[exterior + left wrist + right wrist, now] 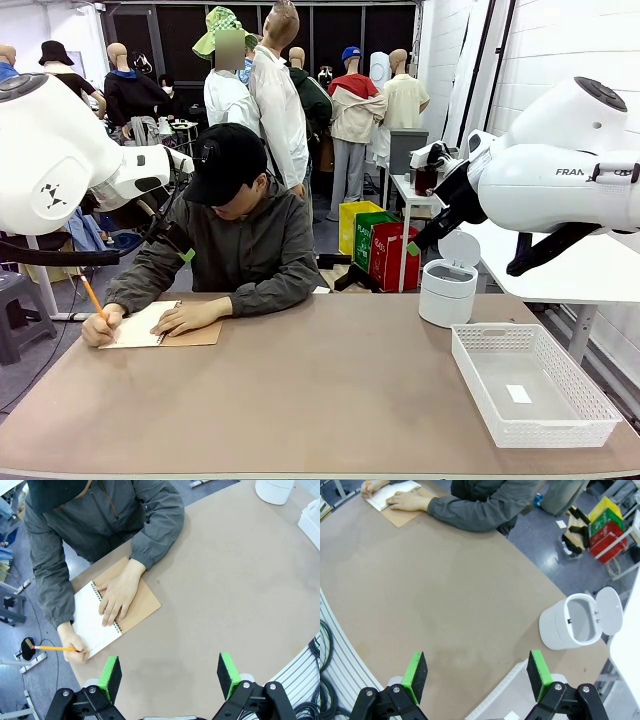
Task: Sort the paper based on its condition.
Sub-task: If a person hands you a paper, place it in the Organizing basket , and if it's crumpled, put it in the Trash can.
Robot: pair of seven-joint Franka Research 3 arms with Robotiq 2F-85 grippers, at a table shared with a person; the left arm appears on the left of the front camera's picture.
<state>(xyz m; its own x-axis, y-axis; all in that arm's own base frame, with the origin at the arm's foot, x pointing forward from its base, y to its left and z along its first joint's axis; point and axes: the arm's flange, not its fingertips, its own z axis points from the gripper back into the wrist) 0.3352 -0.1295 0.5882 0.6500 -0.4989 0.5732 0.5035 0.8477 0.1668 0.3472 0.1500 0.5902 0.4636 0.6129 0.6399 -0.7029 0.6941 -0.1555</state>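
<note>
The left tool [169, 674] is standing released, its green pads [110, 676] spread wide with nothing between them, and it is hovering above a bare stretch of the table [235, 595]. The right tool [477, 674] is likewise standing released and gripping nothing, its pads [538, 672] parted over the brown table surface. Beyond the left tool, the paper [86, 622] is lying flat near the far edge of the table, in front of the person. It is showing as a white sheet on top of the spiral notebook [142, 605], with one long edge running along the wire binding and the brown cardboard cover extending beside it. One hand [117, 592] of the person is resting flat across the binding, touching both the paper and the cover. The other hand [74, 642] is holding an orange pencil [54, 648] with its tip at the corner of the sheet. Beyond the right tool, a round white bin [567, 627] is standing with its lid raised. Beside it, a white basket [470, 365] is holding a small white label [518, 393].
</note>
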